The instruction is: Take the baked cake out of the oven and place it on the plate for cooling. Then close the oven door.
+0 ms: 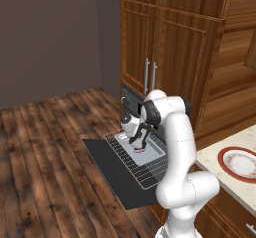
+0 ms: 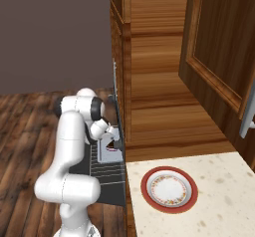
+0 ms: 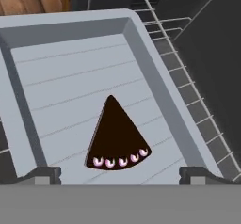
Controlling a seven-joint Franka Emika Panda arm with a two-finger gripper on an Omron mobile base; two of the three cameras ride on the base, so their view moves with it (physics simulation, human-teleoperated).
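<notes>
The gripper (image 3: 117, 173) hangs over the pale tray (image 3: 56, 68) on the pulled-out wire rack (image 1: 145, 174), its fingers spread wide on either side of the dark cake wedge (image 3: 116, 138) lying there untouched. The oven door (image 1: 107, 169) lies flat open; the plate (image 2: 169, 189) sits on the counter (image 2: 224, 191).

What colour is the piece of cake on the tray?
The cake is very dark brown, nearly black, with small pinkish-white swirls along its curved edge. The hand view shows it best.
</notes>
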